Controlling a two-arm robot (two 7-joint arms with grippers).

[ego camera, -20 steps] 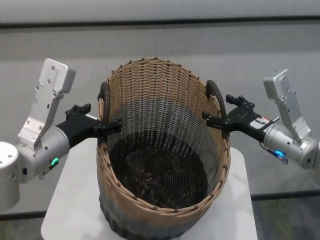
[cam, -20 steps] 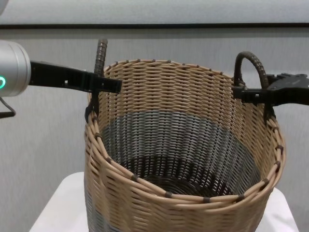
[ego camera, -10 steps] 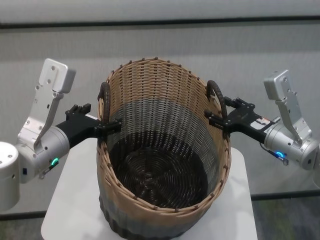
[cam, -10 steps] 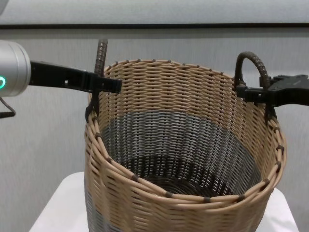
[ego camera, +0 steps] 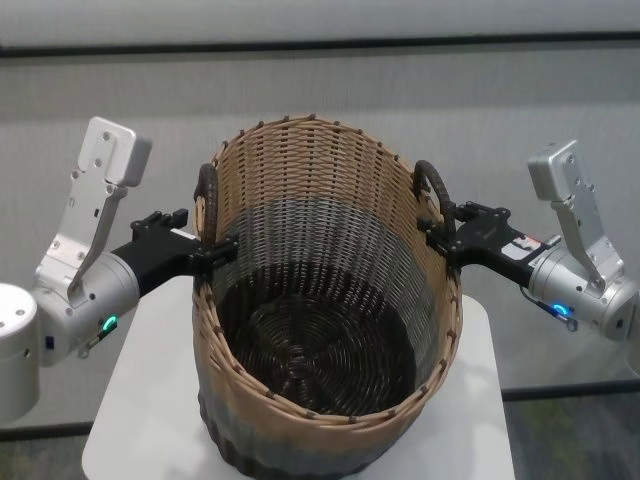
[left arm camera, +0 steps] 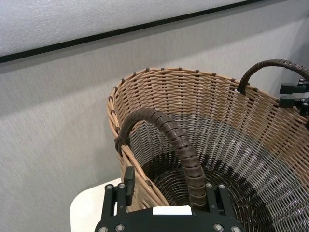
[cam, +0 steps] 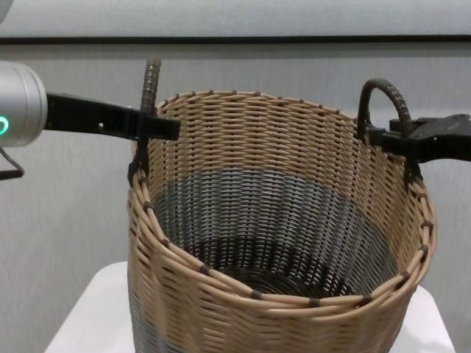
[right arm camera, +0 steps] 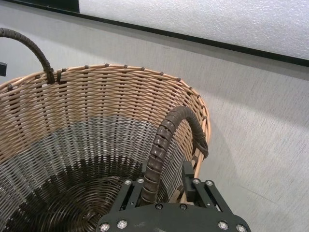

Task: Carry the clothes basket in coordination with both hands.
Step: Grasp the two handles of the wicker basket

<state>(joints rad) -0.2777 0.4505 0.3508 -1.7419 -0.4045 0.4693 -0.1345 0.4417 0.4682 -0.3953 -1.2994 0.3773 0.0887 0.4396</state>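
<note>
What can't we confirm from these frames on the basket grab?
- Left gripper: left wrist view shows the left handle between its fingers, contact unclear; one finger is partly hidden behind the handle.
- Right gripper: the right handle covers the finger gap in the right wrist view.
- Clothes basket base: cut off by the bottom edge in head and chest views, so lift-off from the white table is unreadable.

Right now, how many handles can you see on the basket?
2. The left handle stands on the clothes basket rim between the left gripper fingers; the right handle is on the opposite rim at the right gripper.
</note>
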